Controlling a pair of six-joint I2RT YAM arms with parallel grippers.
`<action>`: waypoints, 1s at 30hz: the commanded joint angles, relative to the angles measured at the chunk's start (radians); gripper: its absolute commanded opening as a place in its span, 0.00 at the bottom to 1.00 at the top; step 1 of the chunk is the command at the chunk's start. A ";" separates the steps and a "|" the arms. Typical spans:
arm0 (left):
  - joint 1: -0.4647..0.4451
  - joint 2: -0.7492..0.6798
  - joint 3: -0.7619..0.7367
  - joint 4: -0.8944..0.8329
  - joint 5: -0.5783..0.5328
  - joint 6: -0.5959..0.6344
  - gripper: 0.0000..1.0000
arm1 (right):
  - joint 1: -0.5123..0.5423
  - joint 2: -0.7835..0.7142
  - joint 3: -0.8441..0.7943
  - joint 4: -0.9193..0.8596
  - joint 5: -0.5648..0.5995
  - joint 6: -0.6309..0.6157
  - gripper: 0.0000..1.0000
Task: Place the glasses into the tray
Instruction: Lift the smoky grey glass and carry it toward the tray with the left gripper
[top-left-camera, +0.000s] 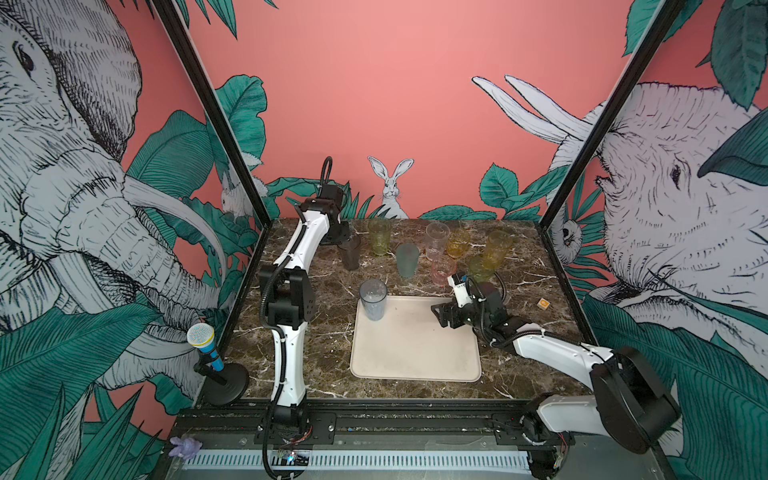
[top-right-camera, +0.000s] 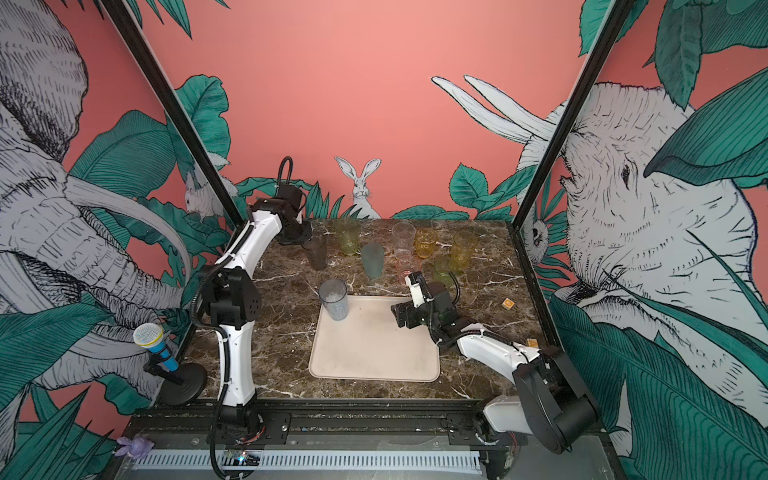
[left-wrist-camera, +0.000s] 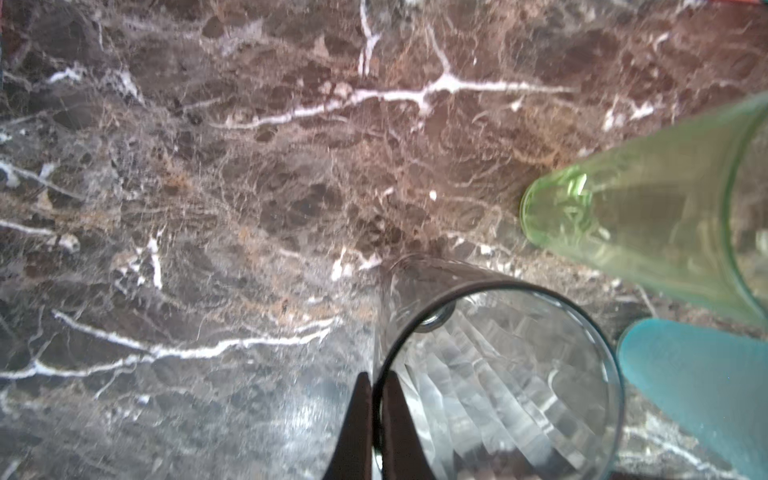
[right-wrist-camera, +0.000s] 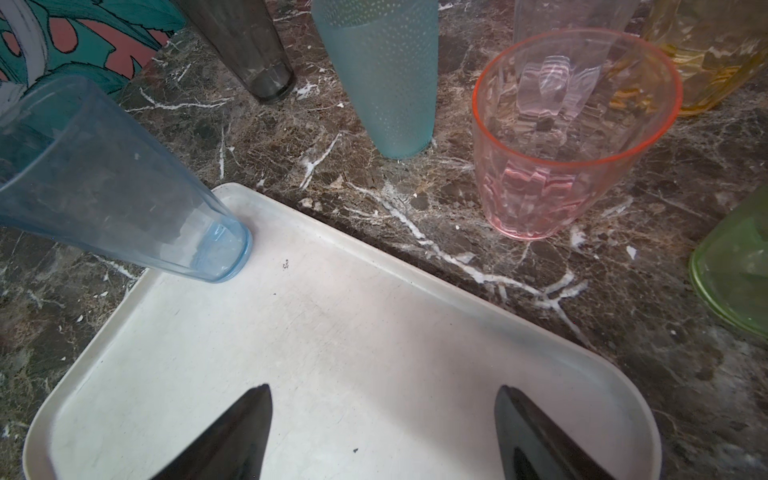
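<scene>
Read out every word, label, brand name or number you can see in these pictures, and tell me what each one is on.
No text can be read in any view.
Small orange square right of the tray: carries a pale mark, too small to read.
Tray, blue-grey glass, pink glass: no print or label shows.

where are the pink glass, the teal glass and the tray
pink glass (right-wrist-camera: 540, 195): right wrist view, on its side wall
teal glass (right-wrist-camera: 386, 83): right wrist view, on its dotted side
tray (right-wrist-camera: 332, 332): right wrist view, on its bare floor
</scene>
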 joint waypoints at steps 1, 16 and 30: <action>0.006 -0.146 -0.058 -0.035 0.005 0.013 0.00 | 0.006 0.001 0.036 0.010 -0.003 -0.001 0.86; 0.005 -0.533 -0.374 -0.089 -0.027 0.003 0.00 | 0.007 -0.015 0.033 0.004 0.005 -0.004 0.86; 0.005 -0.861 -0.533 -0.284 -0.032 -0.008 0.00 | 0.009 -0.012 0.041 -0.004 0.015 -0.009 0.86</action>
